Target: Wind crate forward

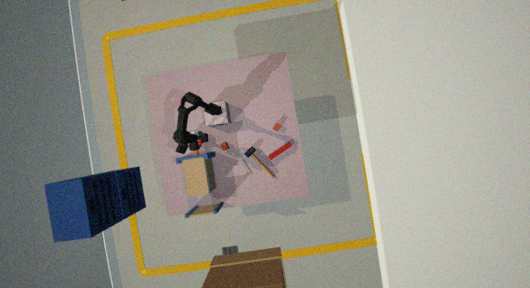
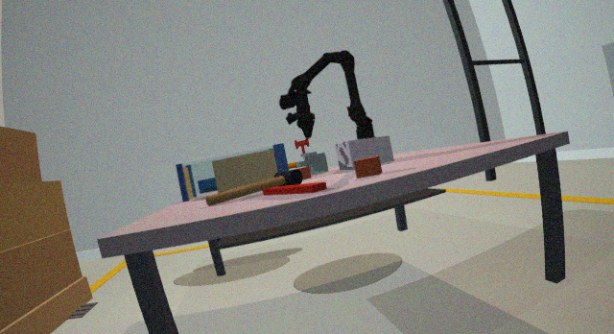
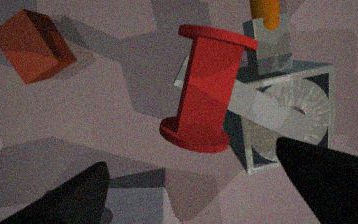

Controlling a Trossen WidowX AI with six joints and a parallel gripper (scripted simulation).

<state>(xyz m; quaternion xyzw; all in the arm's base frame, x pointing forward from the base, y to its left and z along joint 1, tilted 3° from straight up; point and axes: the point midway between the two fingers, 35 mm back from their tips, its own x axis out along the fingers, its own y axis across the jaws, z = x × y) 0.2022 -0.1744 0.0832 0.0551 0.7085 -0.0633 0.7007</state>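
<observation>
My gripper (image 1: 196, 146) (image 2: 308, 135) (image 3: 192, 158) is open and empty, just above the winch handle. The red grip (image 2: 302, 145) (image 3: 209, 87) of the handle stands between and beyond the fingertips in the wrist view. Its pale crank arm (image 3: 260, 104) lies across the top of the grey winch (image 2: 317, 162) and covers part of the round hole. An orange strap (image 3: 266, 12) runs from the winch towards the cubby. The cubby (image 1: 196, 176) (image 2: 245, 168) has a blue frame (image 1: 195, 157) (image 2: 282, 155) at its mouth. A blue shape, perhaps the crate, shows inside (image 2: 207, 184); its front is hidden.
An orange-red block (image 1: 224, 146) (image 3: 32, 50) lies beside the winch. A hammer (image 1: 263, 165) (image 2: 245, 190), a red bar (image 1: 281, 150) (image 2: 295, 188), a thin grey rod (image 1: 243, 163) and another orange-red block (image 1: 277, 127) (image 2: 367, 166) lie farther off. A pale box (image 1: 216, 115) (image 2: 371, 151) stands by the arm's base.
</observation>
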